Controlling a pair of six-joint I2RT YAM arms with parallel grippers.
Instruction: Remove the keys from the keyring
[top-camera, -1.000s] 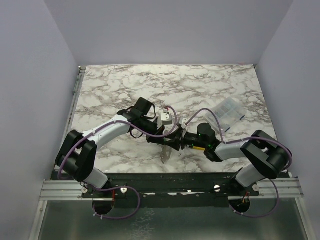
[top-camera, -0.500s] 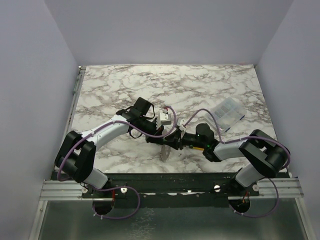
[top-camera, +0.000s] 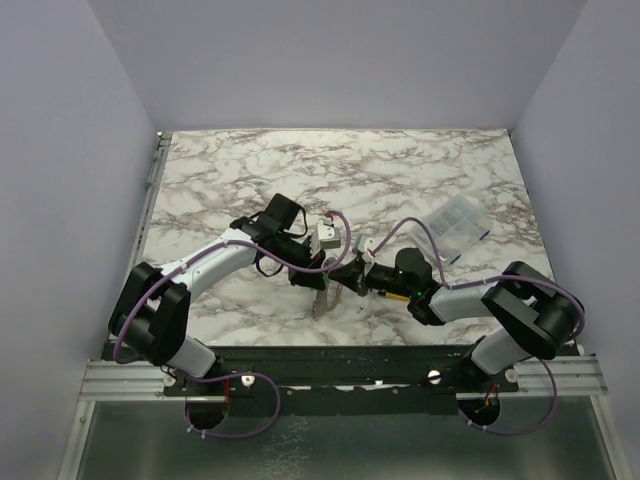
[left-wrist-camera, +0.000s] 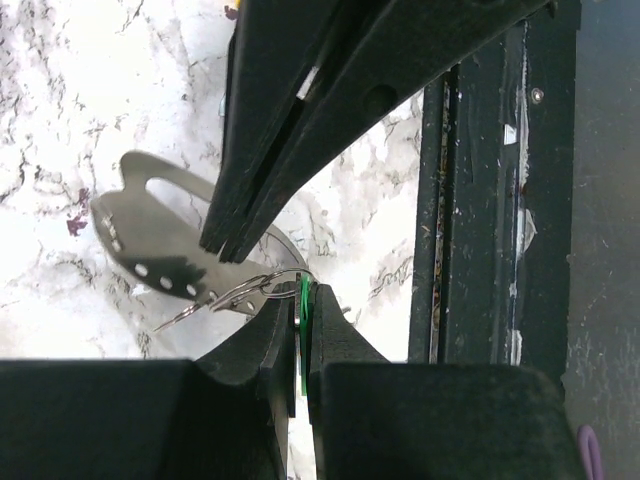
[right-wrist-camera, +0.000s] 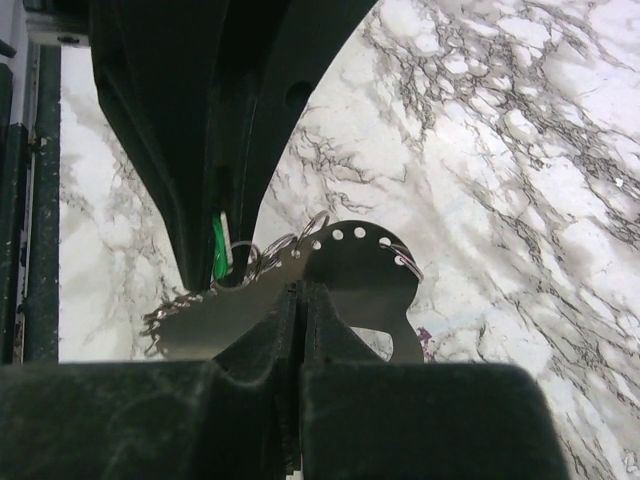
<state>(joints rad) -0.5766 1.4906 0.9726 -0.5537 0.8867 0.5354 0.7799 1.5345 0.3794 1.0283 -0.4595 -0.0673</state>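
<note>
between both pincers, over the counter (right-wrist-camera: 480, 150), the keyring (left-wrist-camera: 262, 285) links two pieces: the left pincer (left-wrist-camera: 302, 318) is clenched on the green key (left-wrist-camera: 303, 298), the right pincer (right-wrist-camera: 300, 298) shut on nothing just in front of the silvery perforated plate (right-wrist-camera: 355, 258), likely aiming to work the ring open.

We saw only a green sliver of the key (left-wrist-camera: 303, 335) beside the perforated tag (left-wrist-camera: 150, 235); the left gripper (left-wrist-camera: 300, 293) hid the rest. From above, the keyring (left-wrist-camera: 264, 283) at that tag was too small to tell.
</note>
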